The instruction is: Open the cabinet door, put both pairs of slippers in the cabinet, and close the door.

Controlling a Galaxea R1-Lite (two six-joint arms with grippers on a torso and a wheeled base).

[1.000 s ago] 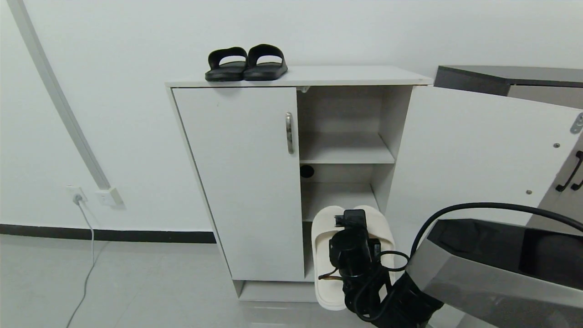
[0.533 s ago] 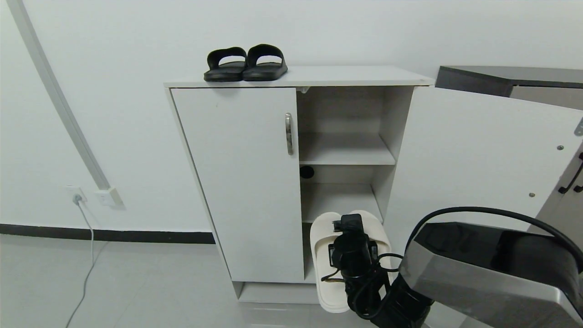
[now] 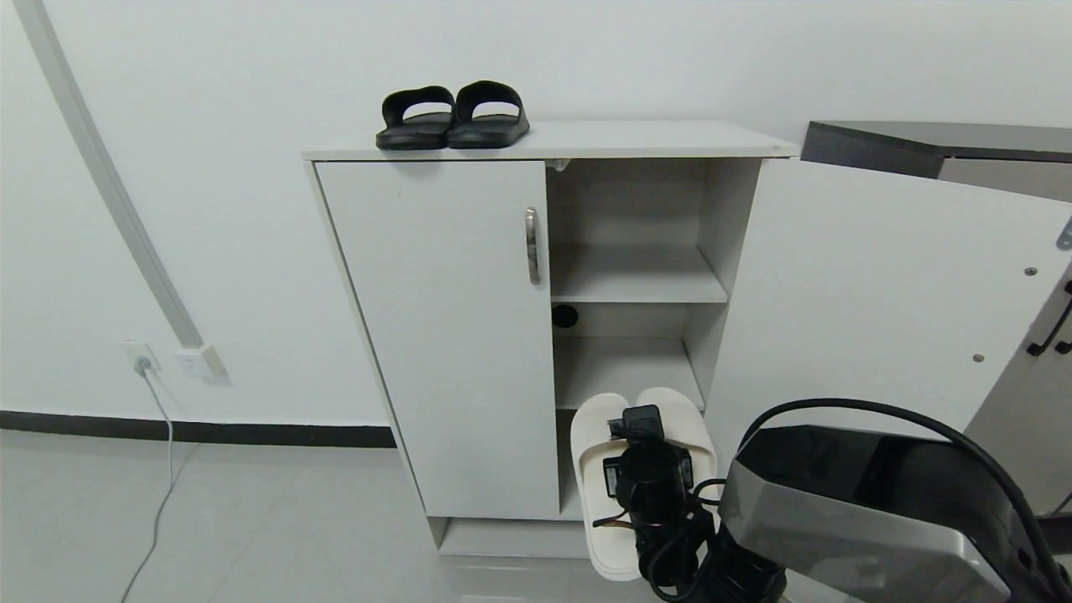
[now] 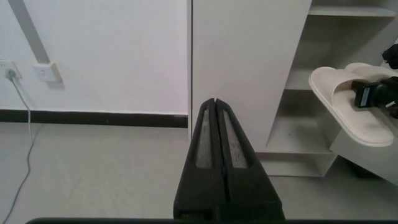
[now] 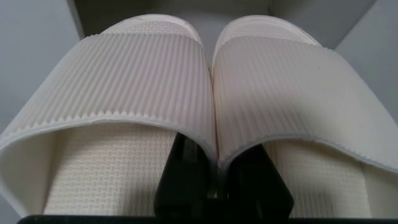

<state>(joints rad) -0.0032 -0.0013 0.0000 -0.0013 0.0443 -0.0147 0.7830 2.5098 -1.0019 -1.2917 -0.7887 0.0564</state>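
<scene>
Toward the lower middle of the head view, the right gripper (image 3: 639, 427) holds a pair of white slippers (image 3: 590, 448) side by side, with their toes pointing into the cabinet (image 3: 620, 138). The right wrist camera shows its two dark fingers (image 5: 186, 180) clamped on the adjoining inner strap edges, pinching both slippers together as one bundle. The pair hangs in front of the lowest opening, just under the lower shelf (image 3: 624, 373).

At the right of the frame the open door (image 3: 871, 285) stands swung wide, exposing two bare shelves. The closed door (image 3: 435, 335) covers the cabinet's left half. On the cabinet top, at the upper middle of the frame, a pair of black slippers (image 3: 456, 127) sits untouched.

The left gripper (image 4: 215, 134) hangs low and well apart from the cabinet. Its fingers are pressed flat together with nothing between them.

Judging from this, the door-opening step is done and the first pair is being delivered. The next move probably calls for easing the white slippers straight forward between the closed door's edge and the open door. They would then be lowered onto a shelf or the cabinet floor before the fingers let go. The black pair and the closing of the door remain to be done.
</scene>
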